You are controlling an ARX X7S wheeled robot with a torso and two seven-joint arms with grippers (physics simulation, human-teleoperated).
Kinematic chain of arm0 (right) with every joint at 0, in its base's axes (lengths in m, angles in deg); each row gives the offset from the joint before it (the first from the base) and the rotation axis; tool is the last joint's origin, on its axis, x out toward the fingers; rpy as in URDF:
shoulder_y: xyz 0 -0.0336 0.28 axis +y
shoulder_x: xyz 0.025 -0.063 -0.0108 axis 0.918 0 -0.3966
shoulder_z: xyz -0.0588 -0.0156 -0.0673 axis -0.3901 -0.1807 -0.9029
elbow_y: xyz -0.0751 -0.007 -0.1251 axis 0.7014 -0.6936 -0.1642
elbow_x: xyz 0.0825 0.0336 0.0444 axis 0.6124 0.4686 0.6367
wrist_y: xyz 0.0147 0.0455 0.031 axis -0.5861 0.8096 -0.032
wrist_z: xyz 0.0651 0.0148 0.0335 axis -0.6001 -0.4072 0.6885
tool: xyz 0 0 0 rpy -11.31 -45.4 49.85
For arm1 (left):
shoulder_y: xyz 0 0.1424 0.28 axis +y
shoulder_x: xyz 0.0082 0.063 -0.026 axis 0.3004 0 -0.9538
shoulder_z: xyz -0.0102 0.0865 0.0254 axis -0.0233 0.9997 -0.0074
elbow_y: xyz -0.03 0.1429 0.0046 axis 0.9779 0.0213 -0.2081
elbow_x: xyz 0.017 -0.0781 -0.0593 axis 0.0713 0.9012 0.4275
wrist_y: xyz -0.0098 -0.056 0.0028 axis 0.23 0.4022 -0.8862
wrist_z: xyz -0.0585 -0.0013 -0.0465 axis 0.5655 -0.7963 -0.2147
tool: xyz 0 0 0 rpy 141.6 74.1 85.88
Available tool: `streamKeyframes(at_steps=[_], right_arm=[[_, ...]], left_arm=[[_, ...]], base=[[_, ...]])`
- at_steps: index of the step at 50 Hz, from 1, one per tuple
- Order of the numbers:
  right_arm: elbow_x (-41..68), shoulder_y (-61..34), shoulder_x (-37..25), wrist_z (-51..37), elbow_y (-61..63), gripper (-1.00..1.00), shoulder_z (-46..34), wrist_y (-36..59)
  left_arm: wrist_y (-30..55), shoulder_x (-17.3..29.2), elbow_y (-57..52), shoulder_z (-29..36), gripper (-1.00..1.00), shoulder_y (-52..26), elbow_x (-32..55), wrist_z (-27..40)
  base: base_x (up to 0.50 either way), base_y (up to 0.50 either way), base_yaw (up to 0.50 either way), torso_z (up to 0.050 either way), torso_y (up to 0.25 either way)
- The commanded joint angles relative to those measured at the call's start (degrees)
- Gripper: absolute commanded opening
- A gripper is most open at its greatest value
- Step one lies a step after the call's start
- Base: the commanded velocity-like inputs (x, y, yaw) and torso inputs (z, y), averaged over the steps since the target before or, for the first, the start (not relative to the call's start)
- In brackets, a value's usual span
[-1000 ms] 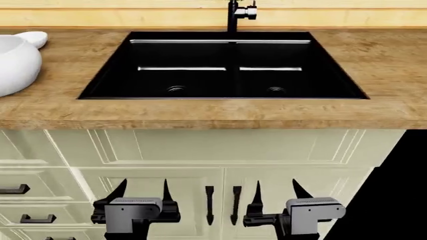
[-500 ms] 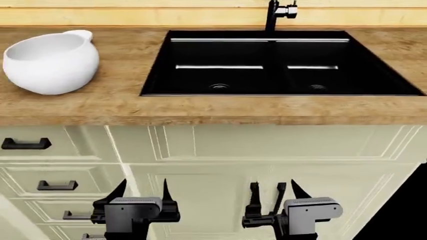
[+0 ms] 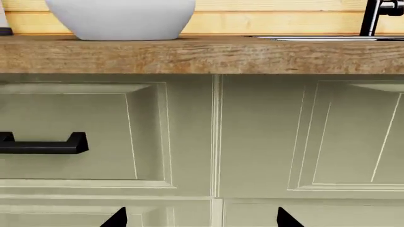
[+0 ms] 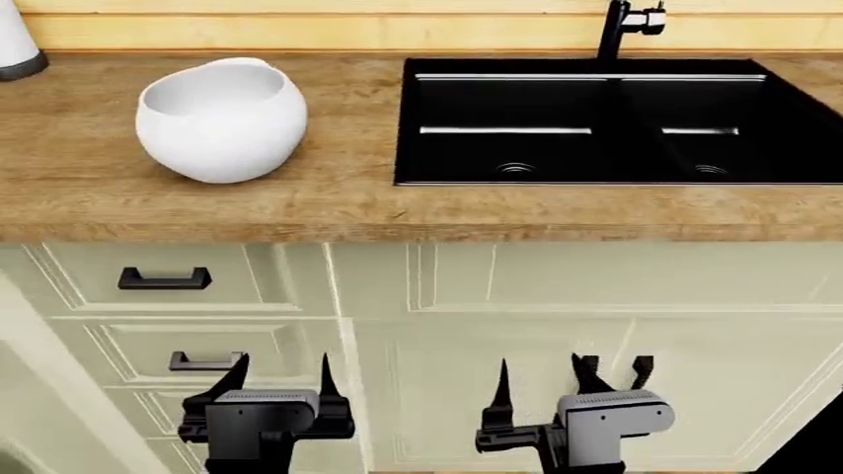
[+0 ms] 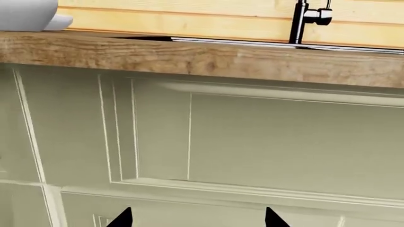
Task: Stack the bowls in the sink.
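Nearest, low in front of the cabinet fronts: left gripper [image 4: 276, 380] with both dark fingers spread wide apart, nothing between them; right gripper [image 4: 543, 380] beside it, likewise spread wide and holding nothing. Just beyond both, pale green cabinet panels [image 4: 527, 336], with black drawer handles [image 4: 165, 279] up and to the left of the left gripper. Above the grippers, the wooden tabletop [image 4: 330, 202], its front edge well higher than either set of fingertips. On that tabletop, up and slightly left of the left gripper, the large white bowl [image 4: 221, 118], upright, well apart from both grippers; in the left wrist view its rounded base [image 3: 123, 19] resting near the tabletop edge. Behind the large bowl, touching or just beside its far rim, a sliver of the small bowl [image 5: 62, 21]; exact contact impossible to tell. Further back and above the right gripper, the black double-basin sink [image 4: 619, 123], sunk in the tabletop, right of the bowls and apart from them, ringed drains in each basin. Farthest, the tall black faucet [image 4: 614, 28] at the sink's rear against the wooden wall.
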State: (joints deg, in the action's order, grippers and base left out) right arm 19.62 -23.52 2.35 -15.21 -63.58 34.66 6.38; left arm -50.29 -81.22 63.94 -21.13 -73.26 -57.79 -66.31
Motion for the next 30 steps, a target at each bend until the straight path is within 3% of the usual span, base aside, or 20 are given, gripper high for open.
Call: streamKeyframes(at_steps=[1,22,30], right_arm=[[0.1,-0.1,-0.5,-0.3,-0.1,1.00,-0.7,-0.4],[1.9,0.1,-1.1,-0.7,0.5,1.00,-1.1,-0.2],[4.9,0.2,-0.9,-1.0,2.9,1.00,-0.4,2.1]], left_arm=[[-0.1,0.4,0.1,0.5,1.00,-0.1,0.5,0.5],[0.0,1.1,-0.3,1.5,1.00,-0.1,1.3,1.4],[1.1,1.1,-0.8,0.7,1.00,-0.2,3.5,1.8]], base=[[0.00,0.50,0.00,0.000,0.000],[0.00,0.50,0.00,0.000,0.000],[0.00,0.04,0.00,0.000,0.000]])
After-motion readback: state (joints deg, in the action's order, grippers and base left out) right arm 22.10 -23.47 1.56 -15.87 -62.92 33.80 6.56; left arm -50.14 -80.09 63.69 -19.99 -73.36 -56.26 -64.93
